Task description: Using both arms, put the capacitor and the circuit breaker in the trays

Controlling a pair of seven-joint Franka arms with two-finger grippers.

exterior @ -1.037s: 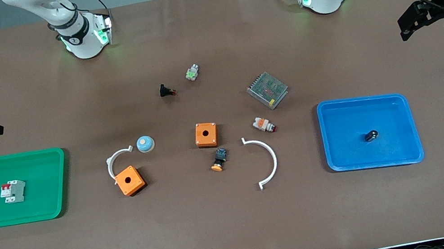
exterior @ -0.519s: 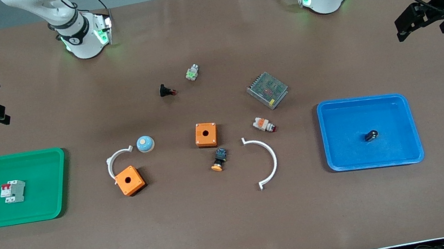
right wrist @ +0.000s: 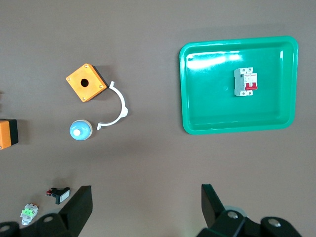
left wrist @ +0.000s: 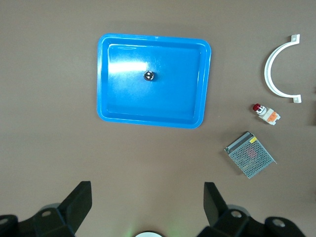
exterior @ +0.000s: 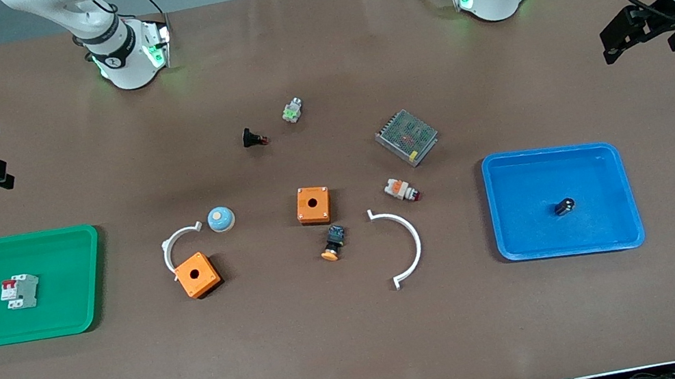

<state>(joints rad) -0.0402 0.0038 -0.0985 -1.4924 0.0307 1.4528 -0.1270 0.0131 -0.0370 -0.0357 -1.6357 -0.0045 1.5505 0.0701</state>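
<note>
Green tray with circuit breaker; blue tray with capacitor; both end effectors released.

- On my table I see two orange boxes, one mid-table, the other touching a small white arc.
- A blue-domed button sits beside that arc.
- A larger white arc lies near a grey mesh-topped unit.
</note>
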